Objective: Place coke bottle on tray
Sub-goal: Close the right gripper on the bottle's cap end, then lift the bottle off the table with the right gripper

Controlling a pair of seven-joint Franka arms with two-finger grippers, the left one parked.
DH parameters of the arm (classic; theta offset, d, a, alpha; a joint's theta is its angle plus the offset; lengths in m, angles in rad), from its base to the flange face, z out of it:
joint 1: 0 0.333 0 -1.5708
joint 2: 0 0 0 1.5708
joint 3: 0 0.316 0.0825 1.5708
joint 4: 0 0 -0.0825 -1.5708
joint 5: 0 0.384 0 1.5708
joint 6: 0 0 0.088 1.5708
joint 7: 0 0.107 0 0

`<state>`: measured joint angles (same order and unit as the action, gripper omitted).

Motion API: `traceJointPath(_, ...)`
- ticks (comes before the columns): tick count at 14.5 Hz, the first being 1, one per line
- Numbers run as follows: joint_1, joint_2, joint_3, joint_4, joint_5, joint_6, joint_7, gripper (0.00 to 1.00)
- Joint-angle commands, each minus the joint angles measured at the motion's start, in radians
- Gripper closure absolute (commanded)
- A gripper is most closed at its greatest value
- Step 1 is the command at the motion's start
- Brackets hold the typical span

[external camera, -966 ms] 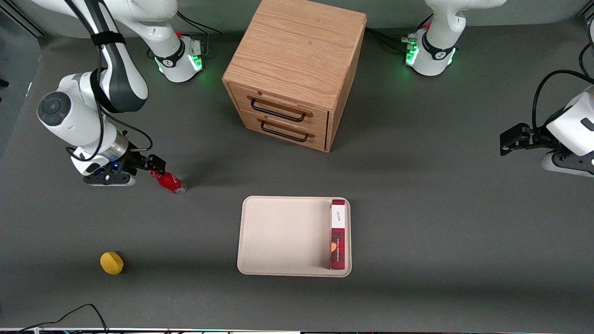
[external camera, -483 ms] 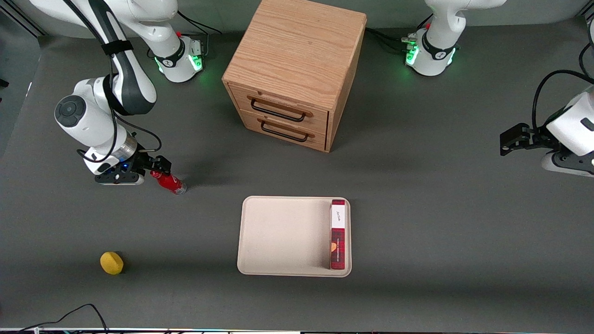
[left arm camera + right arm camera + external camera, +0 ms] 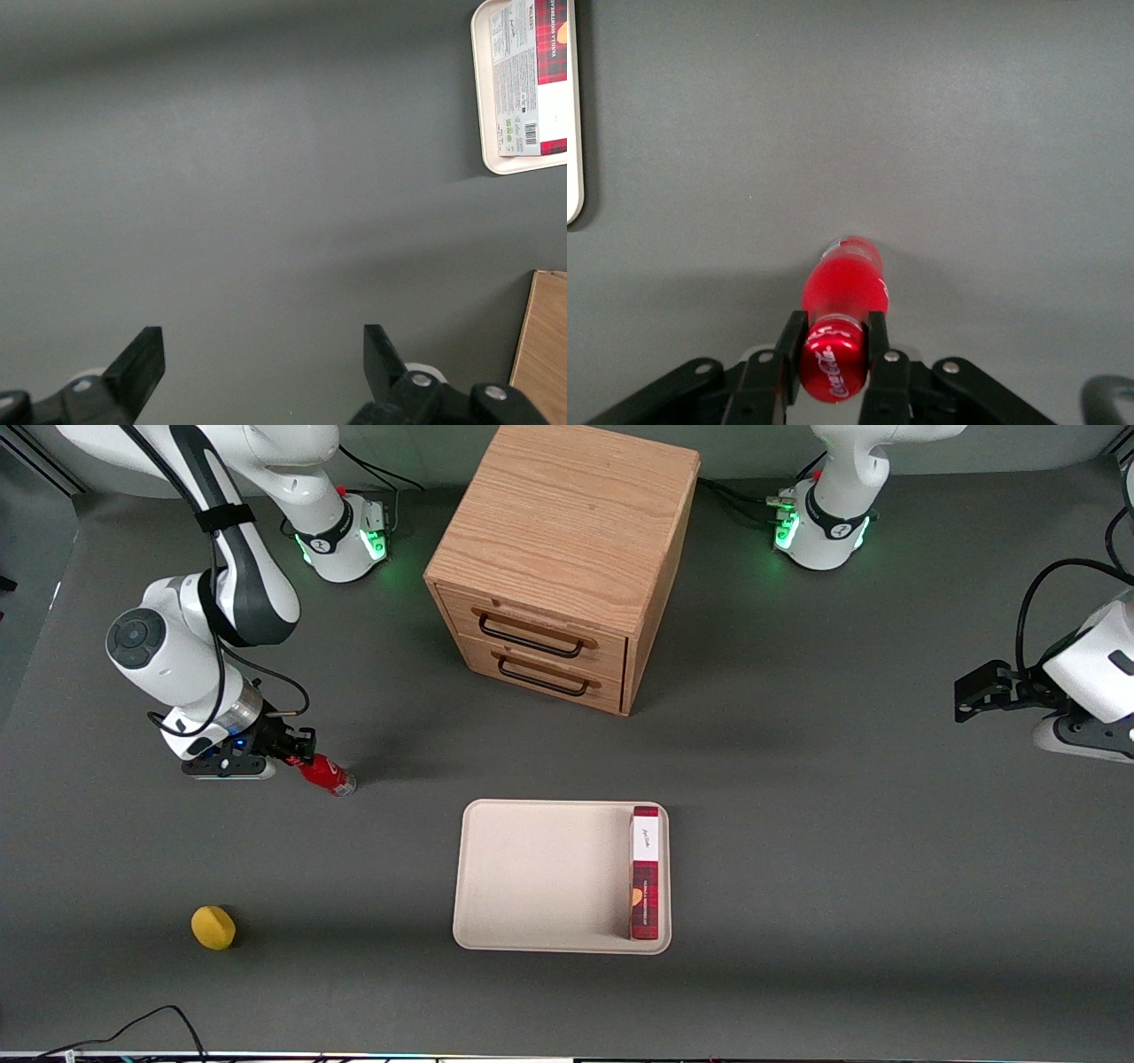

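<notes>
We see one coke bottle: small, red, red cap with white script on top, silvery base, standing on the grey table toward the working arm's end, well apart from the tray and not on it yet. Count: one bottle, one cream tray with a low rim, one long red plaid box lying in the tray against its rim on the parked arm's side, one yellow round thing nearer the front camera than the bottle, one wooden cabinet with two drawers. The gripper sits at the bottle's neck just under the cap; in the wrist view both fingers press the neck from either side, so it's closed on the bottle, base apparently on the table.
</notes>
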<state>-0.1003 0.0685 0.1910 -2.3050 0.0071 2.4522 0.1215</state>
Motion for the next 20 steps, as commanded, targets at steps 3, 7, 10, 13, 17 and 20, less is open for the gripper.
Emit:
traceJointPath(3, -0.001, -0.047, 0.007, 0.048, -0.015, -0.069, -0.013, 1.0)
traceJointPath(7, -0.022, -0.052, -0.004, 0.371, -0.015, -0.509, -0.017, 1.0)
traceJointPath(10, -0.036, -0.049, -0.004, 0.597, -0.013, -0.789, -0.029, 1.0)
traceJointPath(13, -0.045, -0.053, -0.007, 0.682, -0.012, -0.88, -0.045, 1.0)
traceJointPath(17, -0.027, 0.002, 0.004, 0.769, 0.002, -0.877, -0.02, 1.0)
traceJointPath(20, 0.065, 0.131, 0.004, 0.881, 0.034, -0.863, 0.055, 1.0)
